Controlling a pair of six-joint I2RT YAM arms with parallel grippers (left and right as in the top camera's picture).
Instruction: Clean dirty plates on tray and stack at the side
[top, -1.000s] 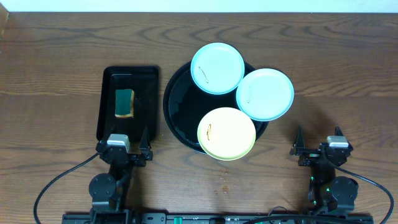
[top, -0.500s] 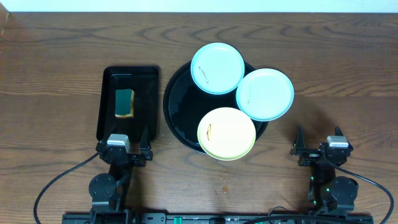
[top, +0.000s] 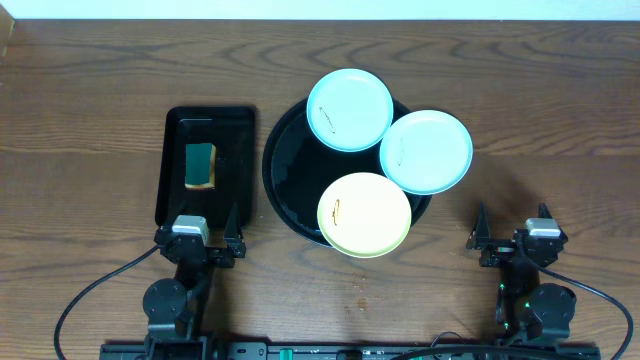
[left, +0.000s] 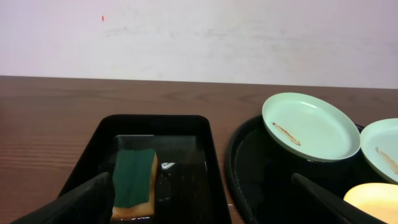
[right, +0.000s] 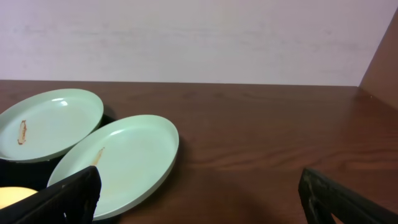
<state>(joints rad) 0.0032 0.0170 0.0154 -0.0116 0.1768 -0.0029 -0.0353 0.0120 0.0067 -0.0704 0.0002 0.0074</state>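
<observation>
On tray (top: 285, 185), plates (top: 365, 214) face up, overhanging rim, left pincer (left: 202, 202) and right pincer (right: 199, 196) spread apart.

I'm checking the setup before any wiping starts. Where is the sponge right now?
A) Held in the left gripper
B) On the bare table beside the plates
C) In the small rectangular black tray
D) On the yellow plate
C: the sponge lies flat inside the rectangular tray, with nothing gripping it.
</observation>
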